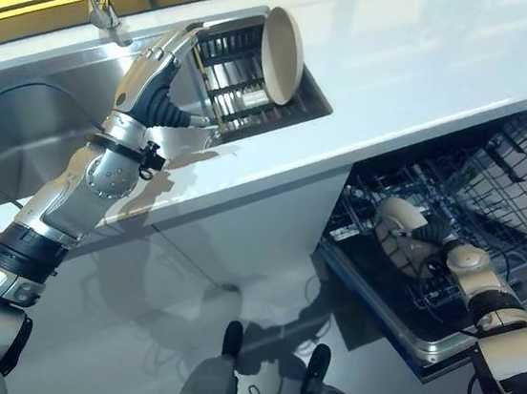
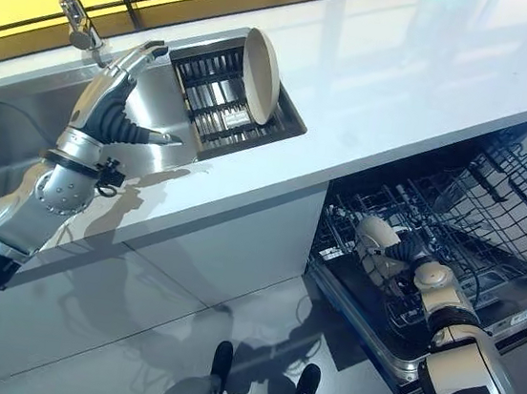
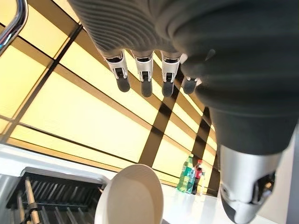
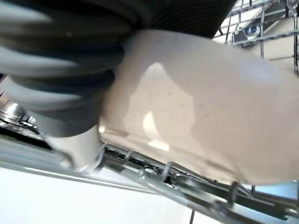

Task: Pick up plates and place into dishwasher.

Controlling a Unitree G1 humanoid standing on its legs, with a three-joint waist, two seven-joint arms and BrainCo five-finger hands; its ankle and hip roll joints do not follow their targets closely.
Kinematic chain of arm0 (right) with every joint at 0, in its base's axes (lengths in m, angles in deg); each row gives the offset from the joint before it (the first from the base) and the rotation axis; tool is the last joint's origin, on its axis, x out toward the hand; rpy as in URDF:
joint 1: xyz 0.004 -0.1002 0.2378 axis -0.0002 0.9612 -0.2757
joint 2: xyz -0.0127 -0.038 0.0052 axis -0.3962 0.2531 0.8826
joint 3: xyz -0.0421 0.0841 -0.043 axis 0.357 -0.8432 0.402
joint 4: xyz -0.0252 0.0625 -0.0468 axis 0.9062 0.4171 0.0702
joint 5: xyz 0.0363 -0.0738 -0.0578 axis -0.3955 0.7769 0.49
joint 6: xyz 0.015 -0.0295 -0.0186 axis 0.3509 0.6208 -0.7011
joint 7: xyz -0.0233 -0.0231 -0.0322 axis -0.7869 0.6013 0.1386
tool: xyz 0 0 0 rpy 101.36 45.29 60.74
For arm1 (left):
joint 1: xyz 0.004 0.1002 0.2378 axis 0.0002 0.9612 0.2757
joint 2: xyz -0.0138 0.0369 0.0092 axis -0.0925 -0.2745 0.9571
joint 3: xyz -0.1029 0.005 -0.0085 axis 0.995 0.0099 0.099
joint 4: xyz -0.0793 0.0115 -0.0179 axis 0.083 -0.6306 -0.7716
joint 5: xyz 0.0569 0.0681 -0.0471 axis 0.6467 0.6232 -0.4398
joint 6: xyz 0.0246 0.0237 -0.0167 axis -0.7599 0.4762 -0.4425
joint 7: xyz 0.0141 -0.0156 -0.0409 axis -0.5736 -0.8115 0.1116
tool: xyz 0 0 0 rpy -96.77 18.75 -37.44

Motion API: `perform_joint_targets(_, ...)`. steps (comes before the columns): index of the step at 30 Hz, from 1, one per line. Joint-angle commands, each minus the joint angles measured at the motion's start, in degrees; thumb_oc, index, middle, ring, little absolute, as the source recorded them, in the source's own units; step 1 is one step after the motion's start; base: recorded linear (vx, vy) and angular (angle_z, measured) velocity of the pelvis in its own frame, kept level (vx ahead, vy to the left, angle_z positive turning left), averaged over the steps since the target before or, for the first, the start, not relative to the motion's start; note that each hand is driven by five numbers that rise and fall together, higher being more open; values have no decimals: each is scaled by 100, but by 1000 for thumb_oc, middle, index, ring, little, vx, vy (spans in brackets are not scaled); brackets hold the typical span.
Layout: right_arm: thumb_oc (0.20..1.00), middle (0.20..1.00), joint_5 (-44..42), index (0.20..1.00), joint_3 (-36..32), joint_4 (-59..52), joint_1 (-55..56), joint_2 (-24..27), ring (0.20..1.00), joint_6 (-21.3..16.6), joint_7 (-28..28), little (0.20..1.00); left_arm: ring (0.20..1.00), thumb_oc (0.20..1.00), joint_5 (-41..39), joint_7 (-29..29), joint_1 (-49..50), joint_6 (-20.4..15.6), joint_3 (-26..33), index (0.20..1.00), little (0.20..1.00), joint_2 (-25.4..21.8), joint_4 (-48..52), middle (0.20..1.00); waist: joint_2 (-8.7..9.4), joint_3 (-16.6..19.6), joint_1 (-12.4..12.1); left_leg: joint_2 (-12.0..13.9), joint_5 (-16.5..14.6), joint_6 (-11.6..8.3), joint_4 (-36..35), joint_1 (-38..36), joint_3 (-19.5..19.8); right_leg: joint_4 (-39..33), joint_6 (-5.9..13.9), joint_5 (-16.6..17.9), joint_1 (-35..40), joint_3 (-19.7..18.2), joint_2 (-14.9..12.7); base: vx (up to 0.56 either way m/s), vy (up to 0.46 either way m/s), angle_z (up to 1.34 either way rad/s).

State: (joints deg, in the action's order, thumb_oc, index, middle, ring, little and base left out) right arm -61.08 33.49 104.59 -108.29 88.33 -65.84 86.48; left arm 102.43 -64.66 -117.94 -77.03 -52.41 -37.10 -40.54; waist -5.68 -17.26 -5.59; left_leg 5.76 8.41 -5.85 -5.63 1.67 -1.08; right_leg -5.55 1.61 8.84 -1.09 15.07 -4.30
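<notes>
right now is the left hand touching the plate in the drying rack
Apart. The left eye view shows the left hand short of the plate, with bare drying rack between them.

A plate (image 1: 283,55) stands on edge in the drying rack (image 1: 235,78) sunk into the counter (image 1: 423,72), right of the sink (image 1: 20,143). Below right, another plate (image 2: 374,237) sits in the open dishwasher's rack (image 2: 472,223).
</notes>
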Motion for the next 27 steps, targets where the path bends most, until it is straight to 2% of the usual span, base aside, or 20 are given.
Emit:
perform_joint_targets(1,1000,1000,-60,1000,161,-604,-368,415,1000,-228,873,1000,1000,1000,-92,-258,-602,-123,-234,1000,1000,-401,237,1000,59,-243,19,-266,-706,40,63,-12,-17,95,425,-611,147,-25,-436,54,30,0)
perform_joint_targets(2,1000,1000,99,1000,73,-1075,-221,469,1000,-182,1252,1000,1000,1000,-6,-335,-510,-120,-155,1000,1000,-416,250,1000,86,-214,73,-258,-713,38,63,-48,-47,96,433,-607,170,-40,-429,52,26,0)
perform_joint_targets(3,1000,1000,126,1000,39,-1295,-135,492,1000,-113,1395,1000,1000,1000,42,-367,-466,-114,-119,1000,1000,-421,262,1000,98,-200,97,-254,-718,38,63,-69,-62,96,437,-604,183,-51,-426,82,45,-1)
perform_joint_targets(5,1000,1000,257,1000,-165,-2444,284,620,1000,113,2049,1000,1000,1000,337,-540,-348,-42,52,1000,1000,-462,242,1000,157,-140,269,-233,-753,38,63,-161,-150,107,455,-601,225,-109,-408,95,57,1)
perform_joint_targets(7,1000,1000,397,1000,-388,-3223,640,653,1000,258,2318,1000,1000,1000,646,-722,-313,23,128,1000,1000,-503,211,1000,188,-86,392,-227,-782,44,63,-236,-200,109,465,-607,268,-165,-389,112,53,1)
perform_joint_targets(9,1000,1000,596,1000,-829,-4077,1213,653,1000,106,2417,1000,1000,1000,1141,-870,-344,155,263,1000,1000,-594,74,1000,232,15,605,-208,-824,50,63,-342,-294,108,484,-625,324,-274,-365,154,64,-3)
perform_joint_targets(14,1000,1000,630,1000,-1699,-5629,2326,648,1000,-381,1970,1000,1000,1000,1558,-1084,-695,299,356,1000,1000,-988,-635,1000,277,251,1032,-180,-899,41,63,-532,-526,90,543,-665,405,-525,-313,152,74,-17)
perform_joint_targets(19,1000,1000,547,1000,-2093,-6425,2974,777,1000,-645,1299,1000,1000,1000,1712,-1533,-1084,337,167,1000,1000,-1278,-1451,1000,253,390,1339,-158,-962,26,63,-661,-775,68,591,-699,427,-715,-283,120,95,-24)
perform_joint_targets(22,1000,1000,376,1000,-2195,-6734,3144,977,1000,-711,832,1000,1000,1000,2051,-1786,-1380,409,-109,1000,1000,-1486,-1820,1000,224,414,1477,-148,-969,9,63,-682,-911,69,607,-712,400,-804,-267,86,109,-21)
perform_joint_targets(27,1000,1000,168,1000,-2155,-6981,3086,1357,1000,-713,359,1000,1000,1000,2240,-1766,-1992,759,-921,1000,1000,-1779,-2535,1000,159,344,1699,-161,-955,-13,63,-641,-1090,89,633,-688,273,-945,-265,33,122,-24)
